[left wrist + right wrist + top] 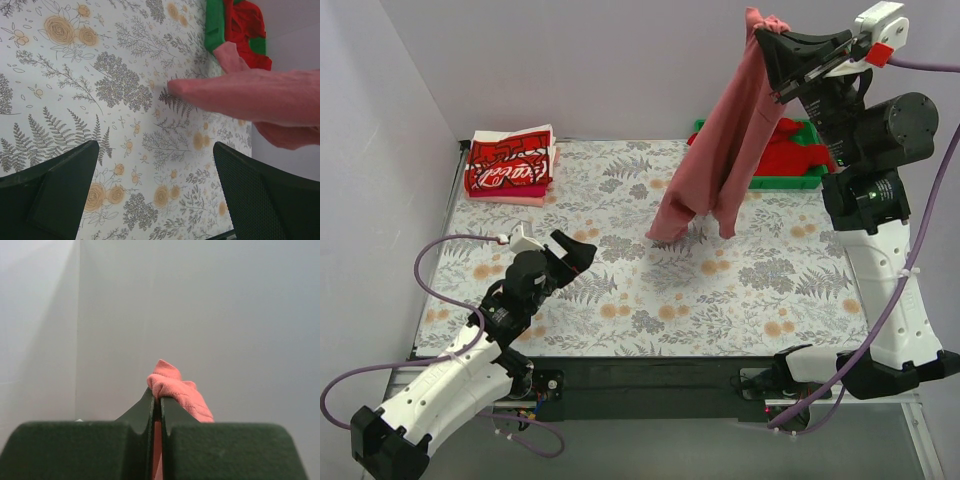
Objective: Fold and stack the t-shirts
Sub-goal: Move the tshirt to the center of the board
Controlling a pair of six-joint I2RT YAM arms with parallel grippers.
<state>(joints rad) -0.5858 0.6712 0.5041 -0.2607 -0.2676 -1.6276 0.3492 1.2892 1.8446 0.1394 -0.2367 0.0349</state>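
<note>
My right gripper (767, 34) is raised high at the back right and is shut on the salmon-pink t-shirt (720, 150). The shirt hangs down from it, its lower end clear of the table. In the right wrist view a bunch of pink cloth (175, 387) sticks out above the closed fingers. The bright red t-shirt (790, 148) lies in the green tray (788, 182). Folded red-and-white printed t-shirts (510, 165) are stacked at the back left. My left gripper (578, 250) is open and empty, low over the table's near left. The left wrist view shows the hanging pink shirt (260, 97).
The table is covered by a floral cloth (650, 290). Grey walls close the left and back sides. The green tray also shows in the left wrist view (216, 25). Purple cables loop beside both arm bases.
</note>
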